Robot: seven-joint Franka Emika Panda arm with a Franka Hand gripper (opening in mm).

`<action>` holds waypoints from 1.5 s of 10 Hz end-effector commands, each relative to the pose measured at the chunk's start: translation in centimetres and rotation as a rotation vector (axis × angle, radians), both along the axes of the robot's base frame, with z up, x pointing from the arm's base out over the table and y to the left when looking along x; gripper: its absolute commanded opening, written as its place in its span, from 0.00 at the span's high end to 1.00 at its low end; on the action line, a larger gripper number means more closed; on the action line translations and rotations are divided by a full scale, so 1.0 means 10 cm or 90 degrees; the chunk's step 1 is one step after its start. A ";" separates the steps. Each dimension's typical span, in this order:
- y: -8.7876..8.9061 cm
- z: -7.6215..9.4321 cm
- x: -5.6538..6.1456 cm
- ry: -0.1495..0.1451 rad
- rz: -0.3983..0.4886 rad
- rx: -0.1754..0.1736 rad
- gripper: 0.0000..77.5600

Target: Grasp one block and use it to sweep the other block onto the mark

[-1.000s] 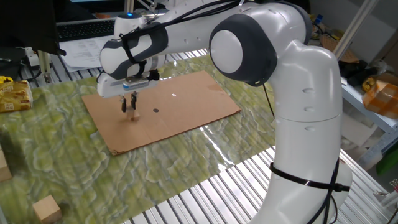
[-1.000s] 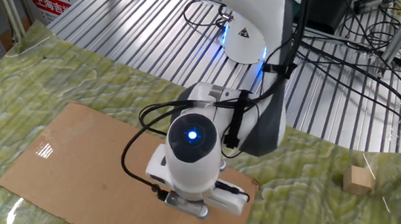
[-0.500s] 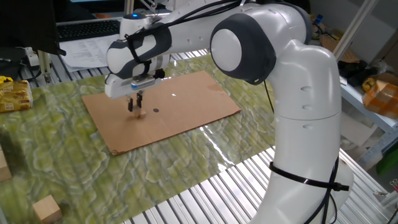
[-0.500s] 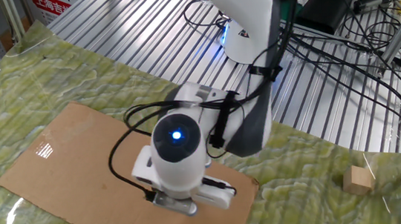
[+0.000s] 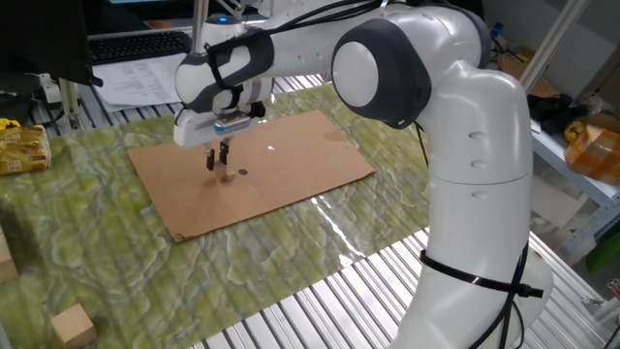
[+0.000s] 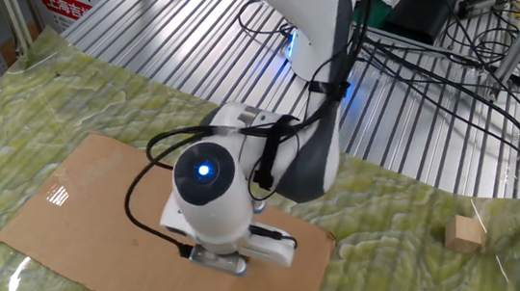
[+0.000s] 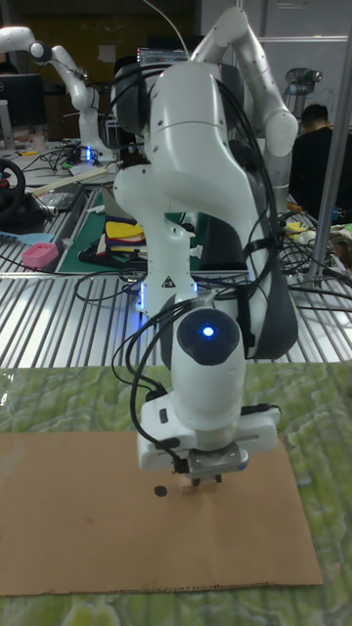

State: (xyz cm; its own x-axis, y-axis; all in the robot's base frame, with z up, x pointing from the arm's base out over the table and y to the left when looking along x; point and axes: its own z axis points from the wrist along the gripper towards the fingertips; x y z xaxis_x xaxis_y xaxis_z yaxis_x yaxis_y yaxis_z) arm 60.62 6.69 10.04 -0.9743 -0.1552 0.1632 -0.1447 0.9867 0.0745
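Cardboard (image 5: 291, 165) lay under my gripper (image 5: 220, 165); its jaws held the small block (image 5: 226, 175) beside the mark (image 5: 242, 173).

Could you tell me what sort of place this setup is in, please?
Probably a robotics lab: a second white robot arm stands behind, black cable bundles cross the ribbed metal bench, and a seated person works nearby.

White robot arm (image 5: 465, 145), grey joint caps; brown cardboard sheet (image 5: 291, 174); green marbled mat (image 5: 97, 252); black mark (image 5: 242, 173); tan wooden cube (image 6: 464, 233).
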 end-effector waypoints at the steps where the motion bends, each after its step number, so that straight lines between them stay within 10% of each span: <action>1: 0.35 0.08 -0.13 0.023 0.005 -0.038 0.99; 15: -0.21 -0.05 0.06 0.041 0.059 -0.052 0.99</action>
